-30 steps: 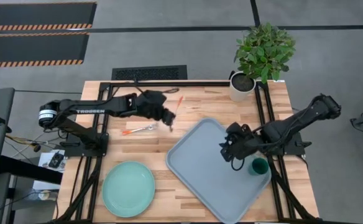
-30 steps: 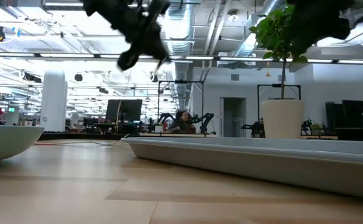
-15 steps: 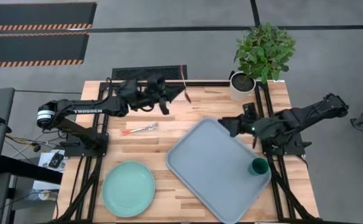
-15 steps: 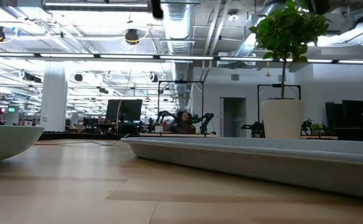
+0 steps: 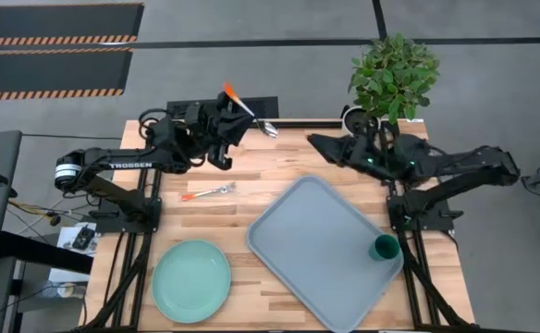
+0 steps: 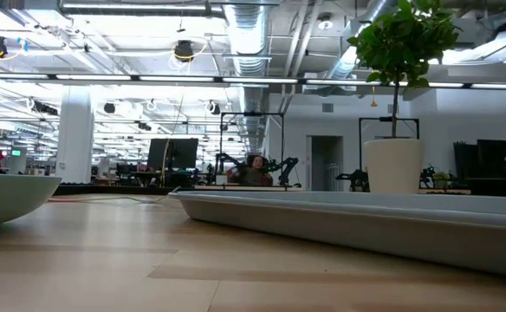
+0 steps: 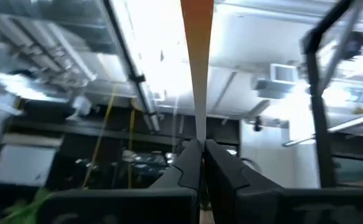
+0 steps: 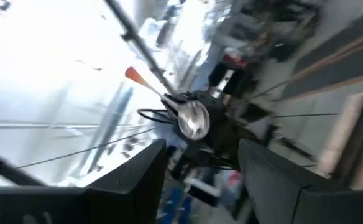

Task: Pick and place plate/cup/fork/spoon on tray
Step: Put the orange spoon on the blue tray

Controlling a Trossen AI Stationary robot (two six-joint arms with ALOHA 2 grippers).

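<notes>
Left claw (image 7: 201, 163) grips spoon (image 5: 249, 111) aloft; right claw (image 8: 201, 165) spread.

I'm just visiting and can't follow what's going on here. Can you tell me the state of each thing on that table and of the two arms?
Spoon: held in the air by the left gripper.
Fork: lying on the table, left of the tray.
Plate: on the table, empty.
Cup: upright on the tray's right corner.
Tray: holds only the cup.
Right gripper: open, empty, pointing toward the spoon.
</notes>
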